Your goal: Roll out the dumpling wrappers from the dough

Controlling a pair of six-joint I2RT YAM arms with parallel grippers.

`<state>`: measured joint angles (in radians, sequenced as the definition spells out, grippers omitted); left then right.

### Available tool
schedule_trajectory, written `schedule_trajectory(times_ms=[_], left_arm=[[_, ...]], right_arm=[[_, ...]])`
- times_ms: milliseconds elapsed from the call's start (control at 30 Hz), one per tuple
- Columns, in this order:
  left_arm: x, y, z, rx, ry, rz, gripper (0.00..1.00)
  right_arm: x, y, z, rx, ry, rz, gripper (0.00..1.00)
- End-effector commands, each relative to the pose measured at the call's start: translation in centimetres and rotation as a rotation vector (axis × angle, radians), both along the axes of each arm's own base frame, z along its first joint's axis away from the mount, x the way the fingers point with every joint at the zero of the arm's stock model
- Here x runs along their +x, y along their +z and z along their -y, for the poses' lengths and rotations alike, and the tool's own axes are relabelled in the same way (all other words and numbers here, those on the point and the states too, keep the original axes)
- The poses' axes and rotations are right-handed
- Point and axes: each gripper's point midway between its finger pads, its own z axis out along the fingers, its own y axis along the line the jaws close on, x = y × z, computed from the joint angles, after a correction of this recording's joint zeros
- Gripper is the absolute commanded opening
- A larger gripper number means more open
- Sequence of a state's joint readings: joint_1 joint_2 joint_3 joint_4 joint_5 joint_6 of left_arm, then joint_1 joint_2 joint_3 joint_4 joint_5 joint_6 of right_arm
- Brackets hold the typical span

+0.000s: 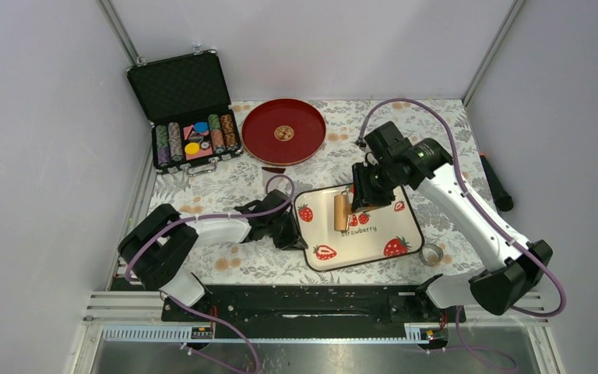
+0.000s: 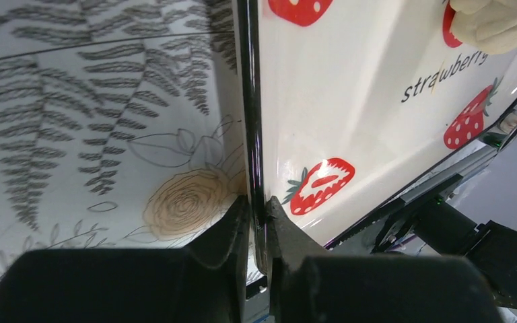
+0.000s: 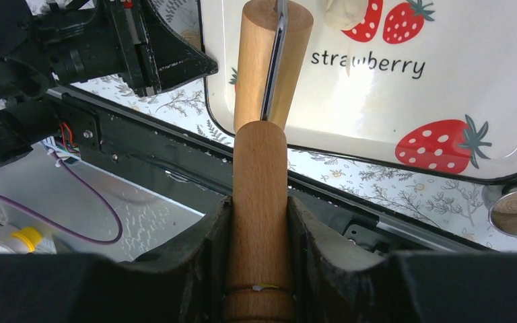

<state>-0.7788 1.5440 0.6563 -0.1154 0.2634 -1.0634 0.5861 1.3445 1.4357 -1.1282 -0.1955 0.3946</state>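
dough is a soft pale-cream lump, kinda flattened, near the middle of the strawberry tray right by the roller; right gripper is clamped round the roller's wooden handle; left gripper pinches the tray's rim, nearly closed

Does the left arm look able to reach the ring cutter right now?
Probably not: the left gripper is clamped on the left rim of the tray, and the ring cutter lies on the table past the tray's near right corner.
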Motion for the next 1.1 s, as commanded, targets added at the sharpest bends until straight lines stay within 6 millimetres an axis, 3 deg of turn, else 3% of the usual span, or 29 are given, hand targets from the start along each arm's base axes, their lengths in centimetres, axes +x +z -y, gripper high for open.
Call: schedule_trajectory(times_ms=[0, 367, 733, 1067], left_arm=[[-1.5, -3.7, -2.2, 0.146, -0.011, -0.032, 0.0], [-2.4, -2.8, -2.6, 0.181, -0.05, -0.013, 0.0], [-3.7, -1.9, -3.5, 0.2, -0.104, 0.009, 0.0], [-3.7, -2.1, -3.4, 0.212, -0.108, 0.022, 0.0]], right_arm=[[0.9, 1.5, 0.4, -0.039, 0.009, 0.023, 0.0], [2.2, 1.6, 0.8, -0.148, 0.047, -0.025, 0.0], [1.9, 1.9, 1.5, -0.178, 0.074, -0.016, 0.0], [2.9, 0.0, 1.0, -0.204, 0.097, -0.047, 0.0]])
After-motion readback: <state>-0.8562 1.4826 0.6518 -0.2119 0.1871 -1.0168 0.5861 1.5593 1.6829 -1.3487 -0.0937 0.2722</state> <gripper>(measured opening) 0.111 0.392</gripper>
